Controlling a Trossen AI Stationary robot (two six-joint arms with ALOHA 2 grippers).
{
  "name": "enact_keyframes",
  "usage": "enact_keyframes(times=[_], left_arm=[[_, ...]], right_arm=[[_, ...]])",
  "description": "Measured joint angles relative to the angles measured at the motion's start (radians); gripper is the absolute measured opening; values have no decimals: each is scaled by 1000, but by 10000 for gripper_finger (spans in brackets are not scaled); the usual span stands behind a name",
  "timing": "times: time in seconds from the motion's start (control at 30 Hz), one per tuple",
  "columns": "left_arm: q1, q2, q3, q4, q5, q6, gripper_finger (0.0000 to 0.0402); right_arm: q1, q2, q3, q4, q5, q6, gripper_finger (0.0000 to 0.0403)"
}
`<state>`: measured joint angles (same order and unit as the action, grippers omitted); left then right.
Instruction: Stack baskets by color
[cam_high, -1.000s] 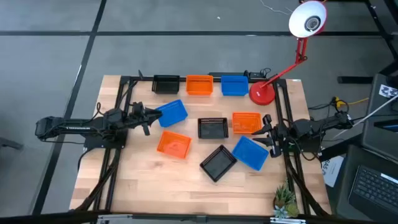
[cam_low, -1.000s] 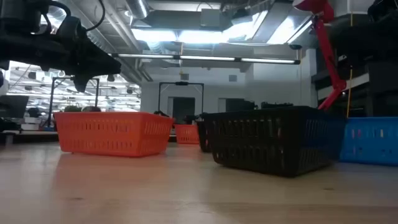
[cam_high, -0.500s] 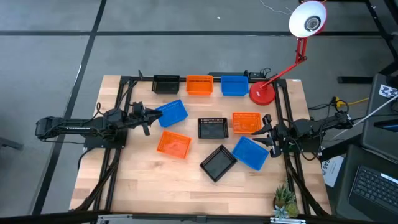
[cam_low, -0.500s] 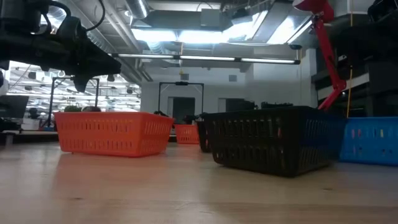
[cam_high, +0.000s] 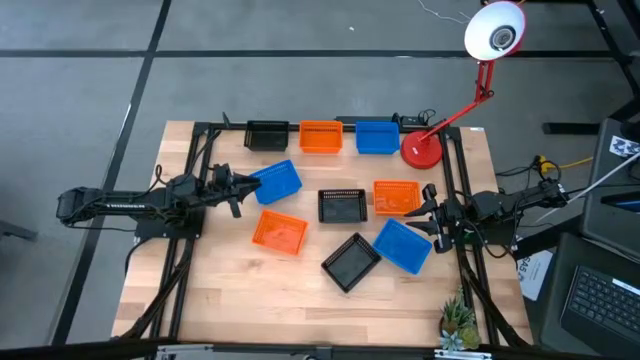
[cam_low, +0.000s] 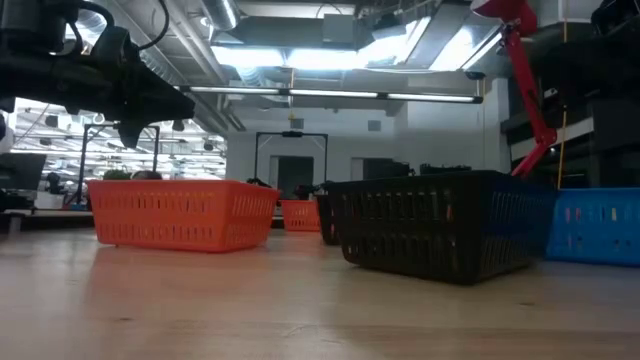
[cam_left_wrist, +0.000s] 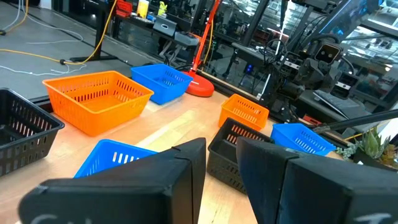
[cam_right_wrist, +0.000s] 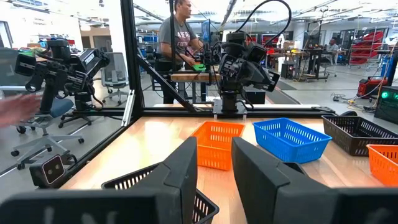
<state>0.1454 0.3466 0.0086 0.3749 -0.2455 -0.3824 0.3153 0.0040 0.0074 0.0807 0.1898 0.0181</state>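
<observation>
Several small slotted baskets rest on their bottoms on the wooden table. At the far edge a black basket (cam_high: 265, 134), an orange basket (cam_high: 320, 137) and a blue basket (cam_high: 376, 137) stand in a row. Scattered nearer are a blue basket (cam_high: 275, 181), a black basket (cam_high: 342, 205), two orange baskets (cam_high: 397, 197) (cam_high: 280, 232), another black basket (cam_high: 351, 262) and a blue basket (cam_high: 403, 245). My left gripper (cam_high: 238, 190) hovers open at the left, beside the blue basket. My right gripper (cam_high: 430, 210) hovers open at the right, next to the orange basket (cam_right_wrist: 214, 144). Nothing is between either pair of fingers.
A red lamp base (cam_high: 421, 150) stands at the far right corner, its arm rising to a white head (cam_high: 495, 32). A small plant (cam_high: 458, 322) sits at the near right corner. Black frame rails (cam_high: 195, 150) run along the table's sides. A person (cam_right_wrist: 177, 43) stands beyond the table.
</observation>
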Motion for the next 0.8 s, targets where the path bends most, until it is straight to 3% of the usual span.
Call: enact_keyframes(times=[0.4,0.57,0.73,0.8], left_arm=[[0,0,0,0,0,14,82],[0,0,0,0,4,-30,82],[0,0,0,0,96,-26,82],[0,0,0,7,107,30,82]], right_arm=[[0,0,0,22,0,10,100],[0,0,0,41,-35,152,100],[0,0,0,56,-53,263,100],[0,1,0,96,-53,234,100]])
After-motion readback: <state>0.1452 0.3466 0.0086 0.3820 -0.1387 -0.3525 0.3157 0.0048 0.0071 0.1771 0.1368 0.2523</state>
